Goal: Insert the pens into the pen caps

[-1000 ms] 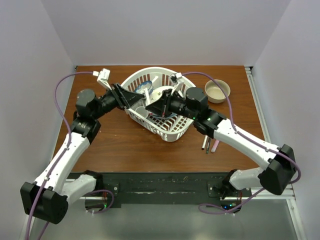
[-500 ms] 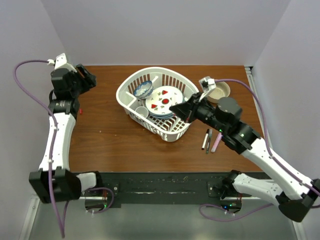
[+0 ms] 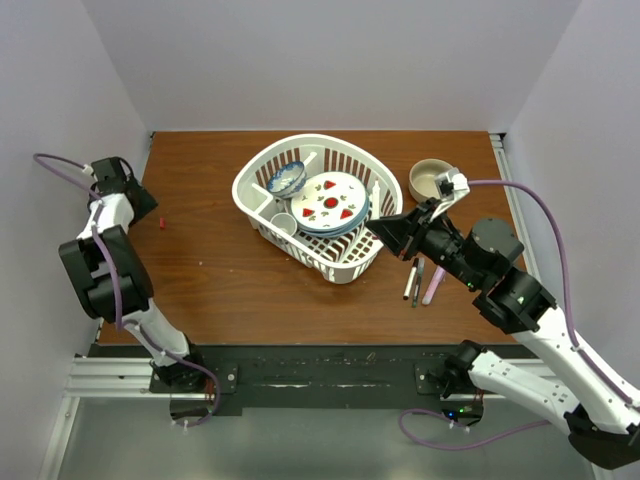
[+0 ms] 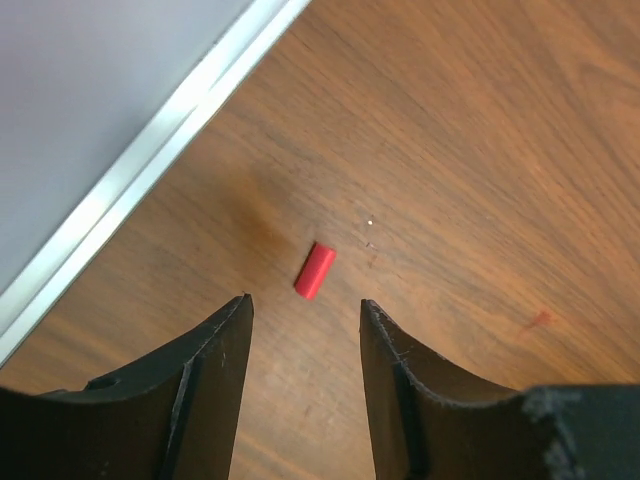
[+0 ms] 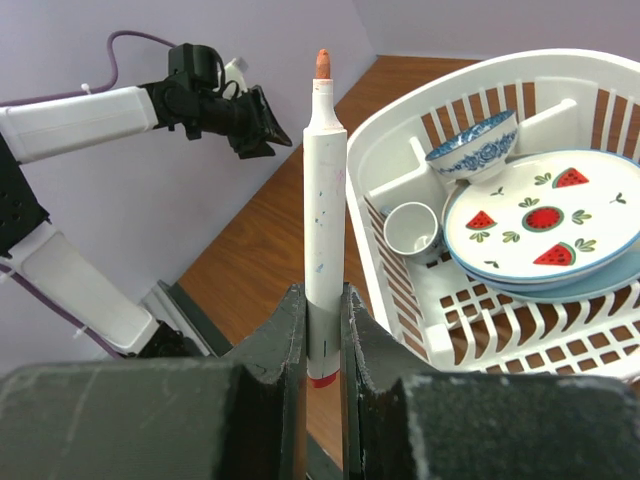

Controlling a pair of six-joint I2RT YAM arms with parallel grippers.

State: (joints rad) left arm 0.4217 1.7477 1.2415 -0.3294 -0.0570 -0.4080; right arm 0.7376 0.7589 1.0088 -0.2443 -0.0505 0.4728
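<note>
From above, you see your left pincer (image 3: 138, 198) far out at the left edge of the table (image 3: 220, 290), close to the wall, with a small red cap (image 3: 162, 222) lying on the wood just beside it. Your right pincer (image 3: 386, 231) hovers by the right side of a white basket (image 3: 300, 140), which holds a watermelon plate (image 3: 330, 200), a blue bowl (image 3: 285, 180) and a small cup (image 3: 283, 222). Three more pens (image 3: 418, 281) lie together on the table under that arm, the pink one outermost, and a tan bowl (image 3: 432, 181) sits behind them. Through your left wrist camera, the pincer is released: its two dark fingers (image 4: 215, 385) stand apart with nothing between them, and the red cap rests flat on the wood just ahead of the tips, near a metal rail (image 4: 150, 170) along the wall. Through your right wrist camera, the pincer is clenched on a white pen (image 5: 323, 190), gripped near its red-banded lower end and standing upright with its bare orange tip on top, the basket to its right.
</note>
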